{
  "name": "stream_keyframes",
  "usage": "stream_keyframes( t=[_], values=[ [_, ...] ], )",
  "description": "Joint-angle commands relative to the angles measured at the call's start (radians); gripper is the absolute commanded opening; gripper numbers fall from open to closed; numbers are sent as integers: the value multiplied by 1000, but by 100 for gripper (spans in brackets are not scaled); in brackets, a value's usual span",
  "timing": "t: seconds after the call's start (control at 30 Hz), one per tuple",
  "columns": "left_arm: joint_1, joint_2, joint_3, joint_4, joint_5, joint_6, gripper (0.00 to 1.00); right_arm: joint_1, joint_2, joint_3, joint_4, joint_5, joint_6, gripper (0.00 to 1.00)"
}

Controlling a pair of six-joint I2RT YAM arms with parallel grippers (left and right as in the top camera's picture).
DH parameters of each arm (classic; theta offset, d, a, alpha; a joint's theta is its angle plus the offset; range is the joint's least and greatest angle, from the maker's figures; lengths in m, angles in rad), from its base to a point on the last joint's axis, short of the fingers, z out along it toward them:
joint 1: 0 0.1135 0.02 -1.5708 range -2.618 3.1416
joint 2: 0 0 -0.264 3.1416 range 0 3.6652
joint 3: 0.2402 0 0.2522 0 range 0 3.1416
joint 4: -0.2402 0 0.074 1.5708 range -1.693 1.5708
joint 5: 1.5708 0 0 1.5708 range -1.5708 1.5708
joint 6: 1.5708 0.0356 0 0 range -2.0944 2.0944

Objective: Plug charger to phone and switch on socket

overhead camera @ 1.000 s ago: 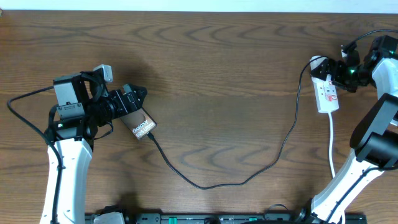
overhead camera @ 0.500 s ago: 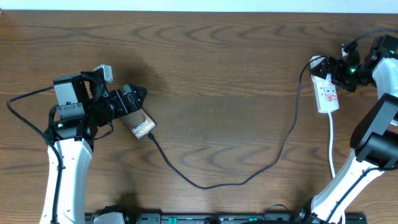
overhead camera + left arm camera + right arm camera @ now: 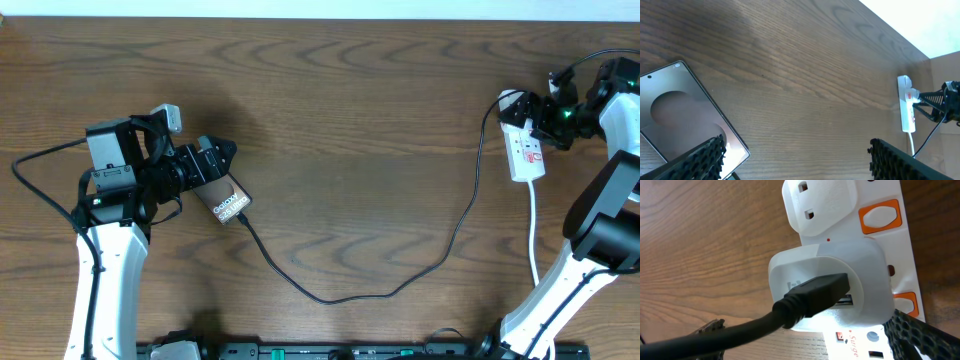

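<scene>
The phone (image 3: 229, 203) lies flat on the wooden table, lettering up; the left wrist view shows its glossy face (image 3: 680, 110). My left gripper (image 3: 207, 162) hovers open over the phone's far end, holding nothing, one finger (image 3: 697, 160) above the phone's corner. The charger cable (image 3: 330, 298) runs from the phone's near end in a long loop to the socket (image 3: 524, 148) at the far right. My right gripper (image 3: 545, 115) is open beside the socket. Up close, the cable's black plug (image 3: 815, 292) sits in a white adapter (image 3: 865, 275) on the socket (image 3: 890, 260), between my open fingers (image 3: 920, 335).
Orange rocker switches (image 3: 880, 217) sit along the socket's side. The socket's white cord (image 3: 533, 225) runs toward the table's near edge by the right arm's base. Bare wood lies between the two arms. A carton edge (image 3: 945, 65) shows at the far right.
</scene>
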Motion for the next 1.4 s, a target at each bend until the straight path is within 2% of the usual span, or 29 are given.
stream_keyframes(
  t=[0.0,0.37,1.07,1.37],
  values=[
    [-3,3,-1,-2,-12,21,90,18,20,-5,2,-58,17,99],
    [-3,3,-1,-6,-12,33,91,17,20,-5,51,-46,6,99],
    [-3,3,-1,-13,-12,37,90,26,22,-7,12,-46,2,99],
    [-3,3,-1,-13,-12,38,90,64,80,-7,35,-51,3,97]
  ],
)
